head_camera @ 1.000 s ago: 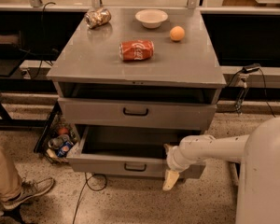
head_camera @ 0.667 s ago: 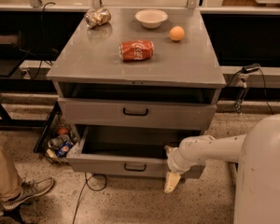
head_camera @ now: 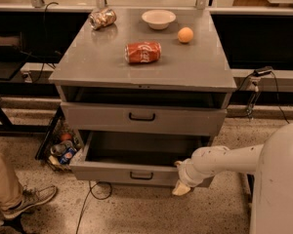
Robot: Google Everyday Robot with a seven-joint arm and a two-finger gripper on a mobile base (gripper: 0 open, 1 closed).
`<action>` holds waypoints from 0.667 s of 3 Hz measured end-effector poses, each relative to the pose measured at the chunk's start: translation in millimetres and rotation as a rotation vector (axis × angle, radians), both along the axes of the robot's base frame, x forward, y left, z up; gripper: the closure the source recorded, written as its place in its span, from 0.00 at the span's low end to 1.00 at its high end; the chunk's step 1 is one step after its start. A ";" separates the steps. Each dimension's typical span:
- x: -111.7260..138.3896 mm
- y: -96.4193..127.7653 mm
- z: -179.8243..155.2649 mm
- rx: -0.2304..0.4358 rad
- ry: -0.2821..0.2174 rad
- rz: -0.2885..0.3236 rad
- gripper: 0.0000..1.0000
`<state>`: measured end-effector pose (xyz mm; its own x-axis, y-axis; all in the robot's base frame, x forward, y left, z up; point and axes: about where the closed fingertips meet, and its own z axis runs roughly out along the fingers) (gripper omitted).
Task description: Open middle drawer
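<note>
Below the worktop's (head_camera: 195, 67) front edge, the middle drawer (head_camera: 107, 172) stands pulled well out. Shallow grey front, small black bar handle (head_camera: 141, 175) at centre, dark tray open behind it. The upper drawer (head_camera: 185, 121) sits further back. The gripper (head_camera: 181, 187) hangs low at the drawer front's right end, under the worktop's front right corner and off the handle, and the pull is not done yet. Spread or closed: about half open, closing. A red can (head_camera: 143, 52) lies mid-worktop and a bowl (head_camera: 158, 18) sits at the far edge, both out of the way.
</note>
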<state>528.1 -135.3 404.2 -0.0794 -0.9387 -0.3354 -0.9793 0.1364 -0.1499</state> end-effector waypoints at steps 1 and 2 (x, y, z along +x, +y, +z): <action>-23.8 -8.8 3.8 -0.011 0.005 -0.039 0.65; -30.3 -11.6 6.8 -0.008 0.003 -0.058 0.88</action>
<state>497.8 -146.9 411.0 -0.1352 -0.9352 -0.3273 -0.9701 0.1921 -0.1481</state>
